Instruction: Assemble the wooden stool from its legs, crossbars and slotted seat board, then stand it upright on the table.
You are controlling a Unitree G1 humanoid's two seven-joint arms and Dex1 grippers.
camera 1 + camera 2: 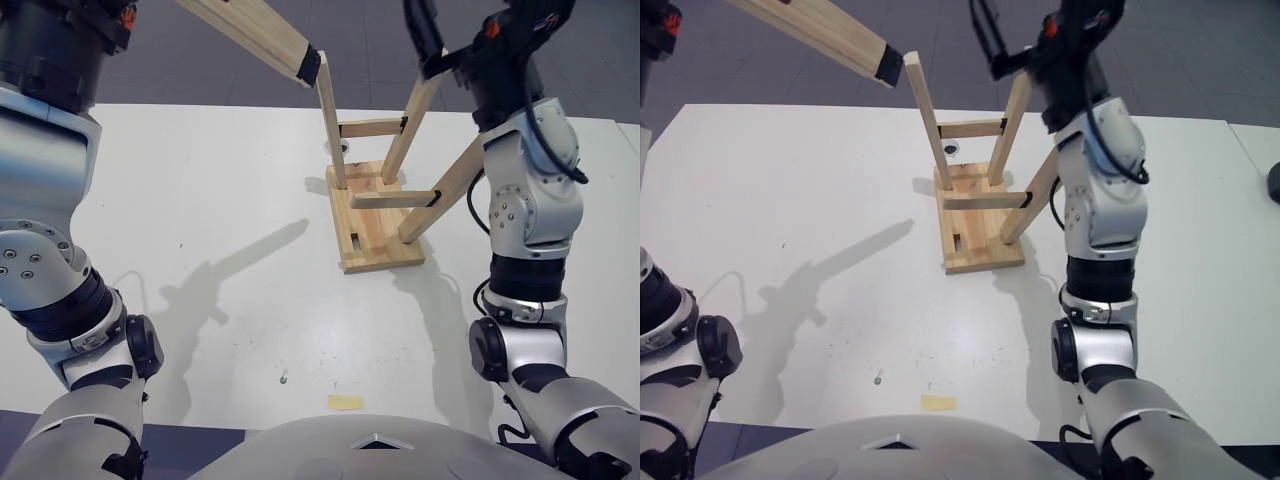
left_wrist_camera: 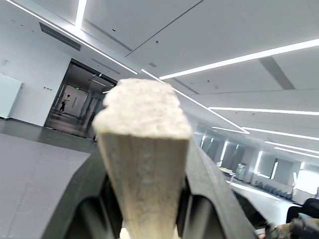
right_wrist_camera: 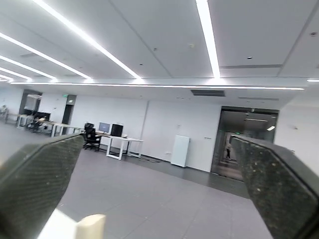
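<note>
**Upturned stool on the table, fourth leg held aloft**

A yellow scrap lies just inside the table's near edge, with a small dark speck near it to the left. From that edge a broad stretch of white top runs to the stool, and a wider stretch spreads away to its left. The stool sits right of centre and closer to the far edge, where the tabletop ends against grey floor.

One seat board lies flat on the table. Three legs stand up from it: a left leg, a near right leg and a far right leg. Two crossbars are in place, the near crossbar and the far crossbar.

The right gripper hangs at the top of the far right leg, its fingers spread wide and gripping nothing, the pale leg end below and beyond them.

The left gripper is clamped on the fourth leg, held in the air above the table. That leg slopes down so its black-capped end is just beside the top of the left leg.
</note>
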